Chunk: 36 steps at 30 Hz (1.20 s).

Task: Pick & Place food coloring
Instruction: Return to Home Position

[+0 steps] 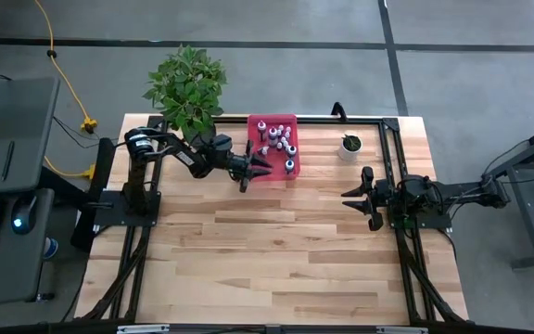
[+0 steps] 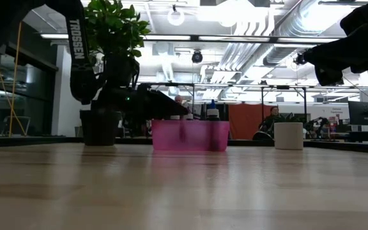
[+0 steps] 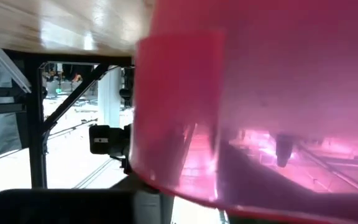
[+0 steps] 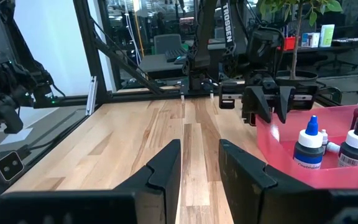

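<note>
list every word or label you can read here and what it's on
"TROSSEN": white letters running down the left arm, low view.
"TROSSEN": the same arm, seen in the right wrist view.
Labels on the food coloring bottles in the pink bin: too blurred to read.
Nothing else is legible.

**Left arm** point(image 1: 170, 148): matte black, boxy links on a black base plate at the left edge of the table point(image 1: 276, 269). A pale ring point(image 1: 139, 141), probably bare metal, circles the shoulder joint. White block lettering "TROSSEN" point(image 2: 75, 38) runs down one link.

**Left gripper** point(image 4: 269, 118): black, with two short, blunt fingers under a chunky black housing.

**Right arm** point(image 1: 434, 195): same black build, with slim links and its base at the table's right edge.

**Right gripper** point(image 4: 199, 158): two black wedge-shaped fingers point(image 4: 166, 165) with flat, angled faces and sharp edges.
</note>
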### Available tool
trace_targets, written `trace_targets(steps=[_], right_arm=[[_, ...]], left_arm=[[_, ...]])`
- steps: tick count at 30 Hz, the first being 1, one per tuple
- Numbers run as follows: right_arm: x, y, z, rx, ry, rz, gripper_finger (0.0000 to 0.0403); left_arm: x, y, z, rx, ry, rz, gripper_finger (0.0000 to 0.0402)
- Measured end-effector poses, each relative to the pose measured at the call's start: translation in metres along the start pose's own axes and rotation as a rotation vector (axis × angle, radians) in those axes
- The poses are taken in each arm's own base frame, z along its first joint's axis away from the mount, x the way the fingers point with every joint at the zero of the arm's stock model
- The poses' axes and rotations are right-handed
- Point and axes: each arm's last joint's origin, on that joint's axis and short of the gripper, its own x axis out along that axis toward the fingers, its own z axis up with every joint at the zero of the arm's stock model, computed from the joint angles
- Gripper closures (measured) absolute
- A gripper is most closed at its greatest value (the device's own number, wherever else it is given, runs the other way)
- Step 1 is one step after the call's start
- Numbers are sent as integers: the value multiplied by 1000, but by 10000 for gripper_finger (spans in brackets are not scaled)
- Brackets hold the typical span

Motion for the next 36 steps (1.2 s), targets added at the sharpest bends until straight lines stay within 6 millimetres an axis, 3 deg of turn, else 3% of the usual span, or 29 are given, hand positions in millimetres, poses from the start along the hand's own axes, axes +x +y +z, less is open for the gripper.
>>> trace_targets(steps=[6, 18, 22, 30, 36], right_arm=[[0, 0, 0, 0, 0, 0, 304], [0, 0, 0, 0, 0, 0, 304], [0, 0, 0, 0, 0, 0, 304], [0, 0, 0, 0, 0, 0, 304], [0, 0, 0, 0, 0, 0, 304]], left_arm=[[0, 0, -1, 6, 12, 15, 256], [0, 2, -13, 97, 119, 26, 252], [4, 10, -19, 133, 168, 38, 280], [15, 34, -26, 168, 232, 27, 392], [20, 50, -30, 191, 267, 99, 396]])
